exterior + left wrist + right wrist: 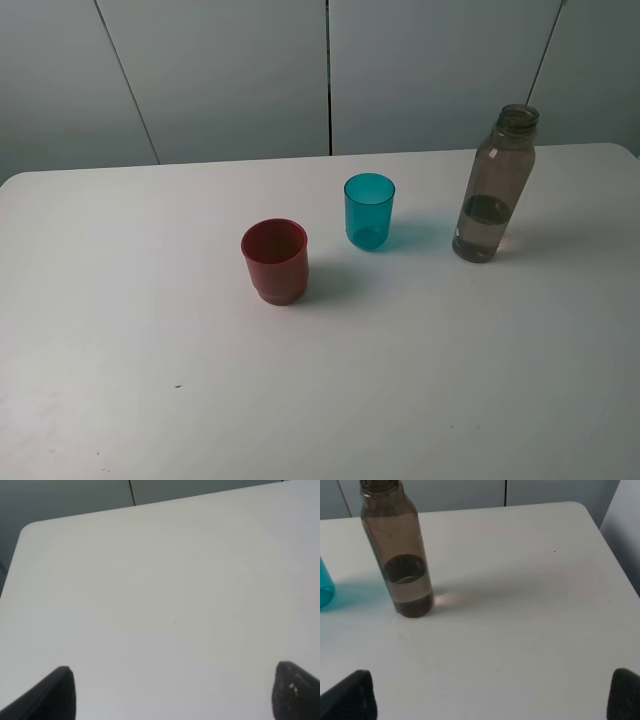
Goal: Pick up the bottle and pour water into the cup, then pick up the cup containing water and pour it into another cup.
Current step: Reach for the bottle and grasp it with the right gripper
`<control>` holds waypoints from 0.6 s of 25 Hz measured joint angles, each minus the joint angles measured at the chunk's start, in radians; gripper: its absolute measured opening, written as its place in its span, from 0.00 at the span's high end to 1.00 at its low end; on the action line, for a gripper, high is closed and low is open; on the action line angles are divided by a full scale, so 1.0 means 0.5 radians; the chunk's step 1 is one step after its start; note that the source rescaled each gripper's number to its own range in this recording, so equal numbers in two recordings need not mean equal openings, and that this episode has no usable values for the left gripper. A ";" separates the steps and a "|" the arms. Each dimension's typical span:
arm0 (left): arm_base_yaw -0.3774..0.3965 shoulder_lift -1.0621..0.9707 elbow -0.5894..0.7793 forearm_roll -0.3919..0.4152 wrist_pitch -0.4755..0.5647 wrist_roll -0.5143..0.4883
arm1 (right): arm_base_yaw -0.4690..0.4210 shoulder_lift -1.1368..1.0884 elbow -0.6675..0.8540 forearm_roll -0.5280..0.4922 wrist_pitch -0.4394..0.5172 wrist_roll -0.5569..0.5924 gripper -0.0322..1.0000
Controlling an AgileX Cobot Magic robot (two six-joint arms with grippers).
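Grasping the bottle, the opening step, is not yet beginning: nothing is being held. The tall translucent smoky grey-brown plastic bottle (493,190) is standing upright and uncapped on the white table (420,390), with water filling its lower part. The small translucent teal-blue plastic tumbler (369,210) is sitting upright near the bottle, on its left-arm side and apart from it. The short, wide translucent red plastic cup (274,260) is standing farther from the bottle, beyond the tumbler and a little forward of it. Both cups are looking empty.

The right claw (492,695) is hanging short of the bottle with its fingers spread wide apart, gripping nothing, and the bottle is sitting off to one side of its line. The left claw (172,696) is likewise gaping wide over bare table, well away from the bottle.

In my judgement the next move is calling for the right claw to swing toward the bottle, straddle its body below the shoulder and close firmly, since a stray nudge could be tipping the smooth plastic over.
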 joint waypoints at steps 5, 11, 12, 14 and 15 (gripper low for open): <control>0.000 0.000 0.000 0.000 0.000 0.000 | 0.000 0.000 0.000 0.000 0.000 0.000 0.00; 0.000 0.000 0.000 0.000 0.000 0.000 | 0.000 0.000 0.000 0.000 0.000 0.000 0.00; 0.000 0.000 0.000 0.000 0.000 0.000 | 0.000 0.000 0.000 0.000 0.000 0.000 0.00; 0.000 0.000 0.000 0.000 0.000 0.000 | 0.000 0.000 0.000 0.000 0.000 0.000 0.00; 0.000 0.000 0.000 0.000 0.000 0.000 | 0.000 0.000 0.000 0.000 0.000 0.000 0.00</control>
